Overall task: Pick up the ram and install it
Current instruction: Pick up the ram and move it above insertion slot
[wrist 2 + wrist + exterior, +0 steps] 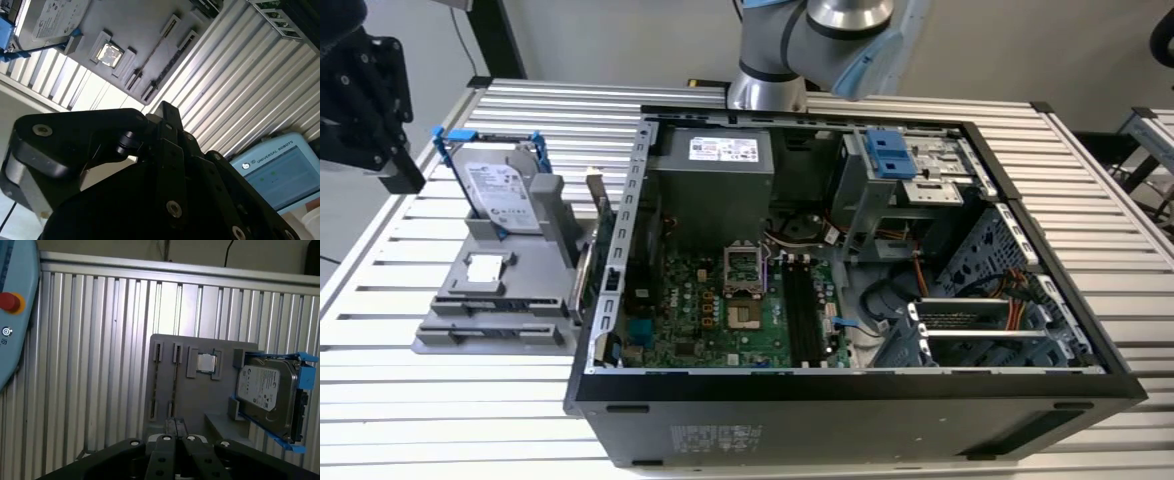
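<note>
a slatted metal table [454, 420] bore an open computer case [854, 425], with a grey parts holder [494, 335] just beside the case.

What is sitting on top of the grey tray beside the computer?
A silver hard drive in a blue frame and a small square chip sit on the grey tray. The tray's part under the drive is covered, and the gripper hides one edge.
</note>
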### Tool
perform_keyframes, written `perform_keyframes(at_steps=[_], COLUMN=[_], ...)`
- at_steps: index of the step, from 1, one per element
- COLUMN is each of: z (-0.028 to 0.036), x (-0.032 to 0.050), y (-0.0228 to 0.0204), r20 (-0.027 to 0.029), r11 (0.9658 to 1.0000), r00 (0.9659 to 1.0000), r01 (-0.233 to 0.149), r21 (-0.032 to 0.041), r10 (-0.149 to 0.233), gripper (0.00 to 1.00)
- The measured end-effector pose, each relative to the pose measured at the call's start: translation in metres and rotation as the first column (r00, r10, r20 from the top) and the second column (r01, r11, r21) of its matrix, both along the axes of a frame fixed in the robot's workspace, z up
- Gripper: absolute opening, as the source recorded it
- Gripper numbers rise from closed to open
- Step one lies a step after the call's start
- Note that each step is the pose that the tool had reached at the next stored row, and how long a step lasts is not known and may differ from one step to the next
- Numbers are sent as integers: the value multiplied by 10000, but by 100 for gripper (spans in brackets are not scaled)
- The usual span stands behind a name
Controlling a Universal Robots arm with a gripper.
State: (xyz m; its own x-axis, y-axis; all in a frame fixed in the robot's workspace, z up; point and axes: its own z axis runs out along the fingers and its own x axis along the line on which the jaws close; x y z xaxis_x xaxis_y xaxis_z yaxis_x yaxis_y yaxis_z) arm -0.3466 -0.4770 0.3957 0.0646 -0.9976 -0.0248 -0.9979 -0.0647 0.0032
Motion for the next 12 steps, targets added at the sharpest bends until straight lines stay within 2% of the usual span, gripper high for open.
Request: perform_keyframes(at_steps=[12], z=[-4], x=[0], y=[-1], r20=[0], r11=[10000], r00=[10000], r01=[-1], r21=[6], r10=[1], gripper=[100])
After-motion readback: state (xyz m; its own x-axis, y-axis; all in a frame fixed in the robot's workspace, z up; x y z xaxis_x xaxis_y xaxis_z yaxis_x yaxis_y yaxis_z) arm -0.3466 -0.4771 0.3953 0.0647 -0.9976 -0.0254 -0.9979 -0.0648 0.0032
